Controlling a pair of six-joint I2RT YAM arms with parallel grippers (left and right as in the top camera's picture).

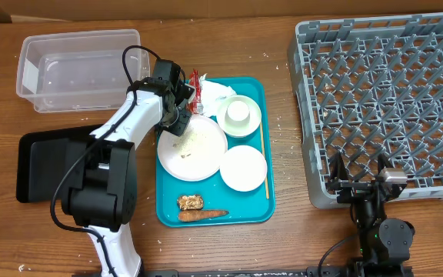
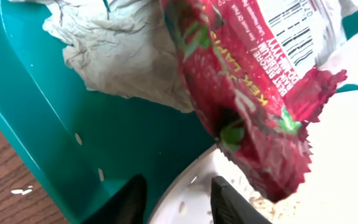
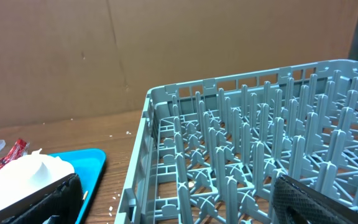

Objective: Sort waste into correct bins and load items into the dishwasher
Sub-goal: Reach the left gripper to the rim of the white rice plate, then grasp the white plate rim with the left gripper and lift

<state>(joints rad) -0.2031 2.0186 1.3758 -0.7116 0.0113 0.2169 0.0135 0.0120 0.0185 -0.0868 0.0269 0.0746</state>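
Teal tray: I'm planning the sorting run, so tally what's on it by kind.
White plates: 2
Green bowl: 1
White cup: 1
Chopstick: 1
Wrapper: 1
Napkin: 1
Food scraps: 2
Total: 9

Two white plates [image 1: 191, 146], one teal tray [image 1: 241, 204], one dish rack [image 1: 383, 100]

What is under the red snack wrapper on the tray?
The red wrapper lies partly over crumpled white paper, and its lower end overhangs the white plate on the teal tray. What lies beneath its middle is covered.
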